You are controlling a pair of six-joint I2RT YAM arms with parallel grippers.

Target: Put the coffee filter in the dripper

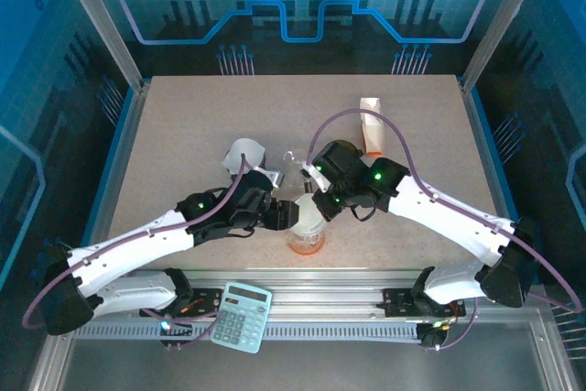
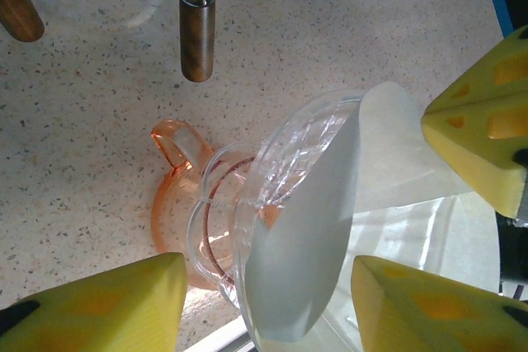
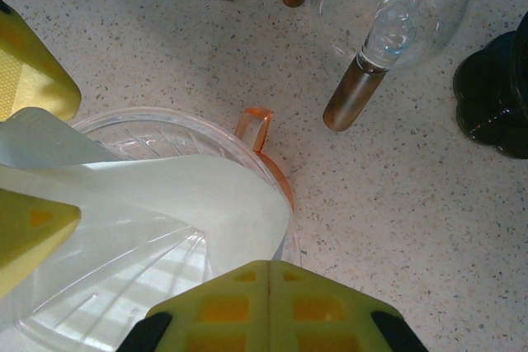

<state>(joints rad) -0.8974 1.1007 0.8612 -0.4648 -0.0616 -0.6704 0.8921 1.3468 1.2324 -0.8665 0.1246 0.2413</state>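
Note:
A clear ribbed dripper (image 1: 306, 237) sits on an orange glass base with a handle (image 2: 177, 142), near the table's front edge. The white paper coffee filter (image 2: 305, 237) lies tilted inside the dripper's (image 3: 140, 129) cone, one flap rising over the rim. My right gripper (image 3: 268, 265) is shut, pinching the filter's (image 3: 198, 195) edge at the dripper's rim; its yellow fingers (image 2: 483, 146) show holding the paper. My left gripper (image 2: 268, 282) is open, its fingers straddling the dripper and filter without touching them. Both grippers (image 1: 286, 212) (image 1: 320, 206) meet over the dripper.
A glass carafe (image 3: 396, 6) with a wooden handle (image 3: 351, 96) stands just behind the dripper, beside a dark round object (image 3: 495, 96). A filter box (image 1: 370, 125) stands at the back, a pale cup (image 1: 244, 155) to the left, a calculator (image 1: 241, 316) on the front rail.

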